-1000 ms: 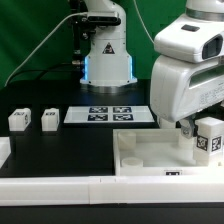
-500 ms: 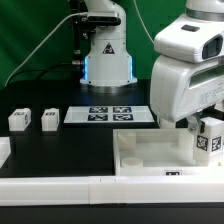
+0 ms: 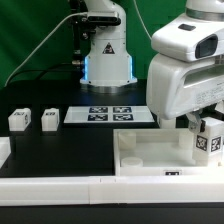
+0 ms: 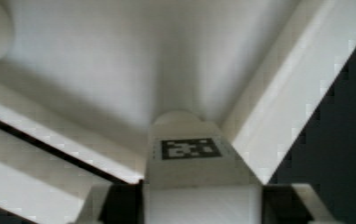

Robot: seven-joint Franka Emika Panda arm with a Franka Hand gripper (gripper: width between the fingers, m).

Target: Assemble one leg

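My gripper (image 3: 205, 128) is shut on a white leg (image 3: 207, 137) with a black-and-white tag, held upright over the far right part of the large white tray-like part (image 3: 140, 158). In the wrist view the leg (image 4: 189, 160) runs between my two fingers (image 4: 122, 205), its tag facing the camera and its far end close to the tray's inner corner (image 4: 175, 100). The leg touches the tray. Two more legs (image 3: 18, 119) (image 3: 50, 119) lie on the black table at the exterior view's left.
The marker board (image 3: 110, 114) lies flat behind the tray, in front of the arm's base (image 3: 107, 55). A white part's edge (image 3: 4, 150) shows at the far left. A white rail (image 3: 60, 188) runs along the table's front.
The arm has stayed in place; the gripper has closed on the leg. The other legs have not moved.
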